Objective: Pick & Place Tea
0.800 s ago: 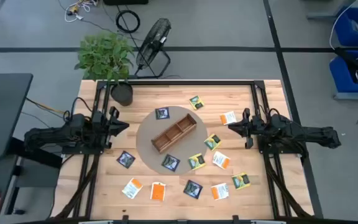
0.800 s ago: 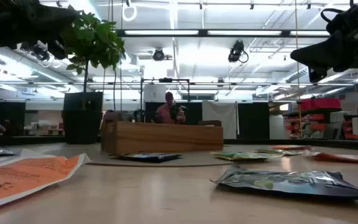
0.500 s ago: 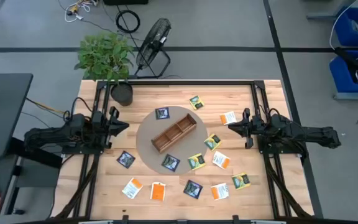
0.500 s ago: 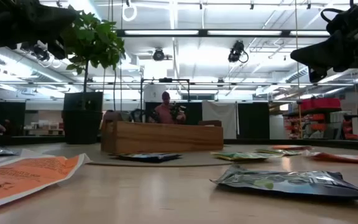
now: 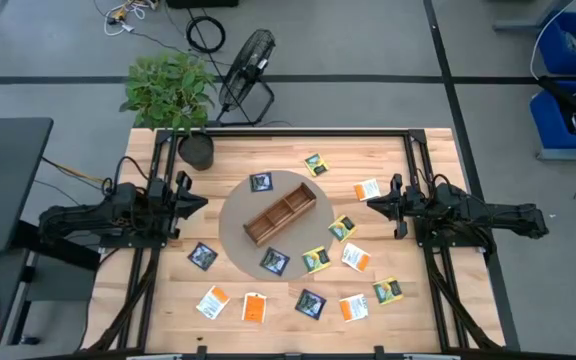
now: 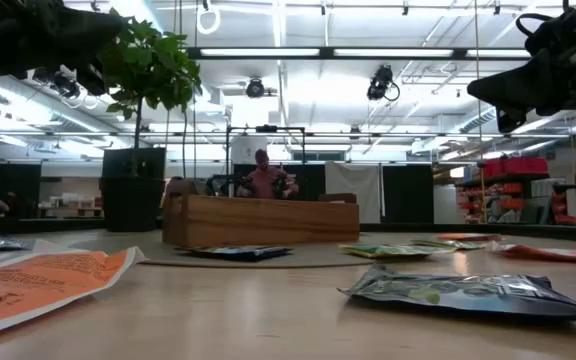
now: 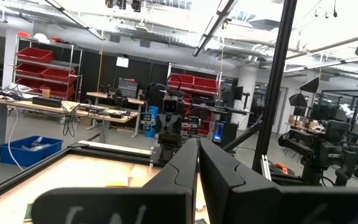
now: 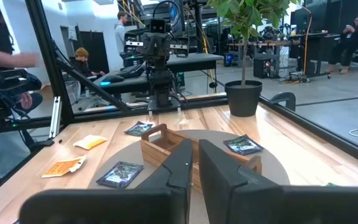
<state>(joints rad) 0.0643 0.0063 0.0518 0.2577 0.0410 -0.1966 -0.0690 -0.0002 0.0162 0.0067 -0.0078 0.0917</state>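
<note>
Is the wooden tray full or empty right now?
Empty. From above, the wooden tray shows bare compartments, and every tea packet lies outside it.

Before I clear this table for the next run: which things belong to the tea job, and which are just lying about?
Belong to the job:
- tea packets, scattered over the table
- wooden tray on the round mat
- left hand and right hand, both shut and empty

Lying about:
- potted plant
- fan on the floor
</note>
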